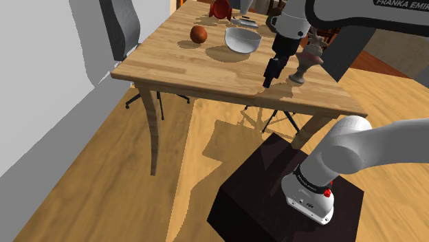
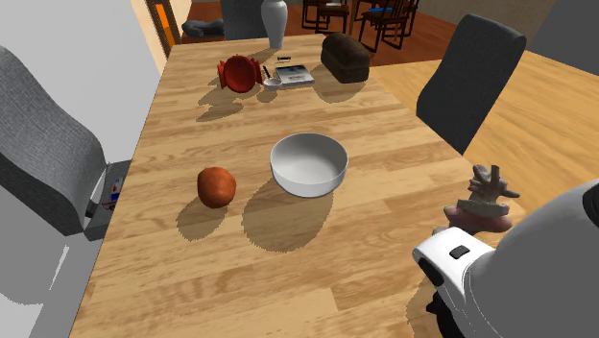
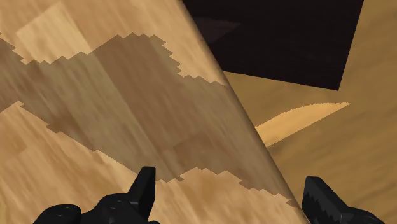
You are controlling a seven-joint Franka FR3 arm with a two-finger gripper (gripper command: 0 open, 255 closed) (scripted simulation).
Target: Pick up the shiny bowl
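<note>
The shiny bowl (image 1: 243,40) (image 2: 308,163) is silvery white, upright and empty, near the middle of the wooden table (image 1: 206,72). My black gripper (image 1: 269,77) hangs above the table's near edge, to the shoulder view's right of the bowl and well apart from it. In the wrist view the gripper (image 3: 232,197) is open, its fingers (image 3: 145,184) wide apart with nothing between them. Below them lie shadowed tabletop (image 3: 114,108) and the table's edge, with floor and the dark stand beyond.
A reddish-brown ball (image 2: 217,185) lies beside the bowl. A small figurine (image 1: 307,62) stands close to the gripper. At the far end are a red object (image 2: 240,73), a book (image 2: 293,72), a dark loaf-like lump (image 2: 345,56) and a vase (image 2: 274,19). Grey chairs (image 2: 475,77) flank the table.
</note>
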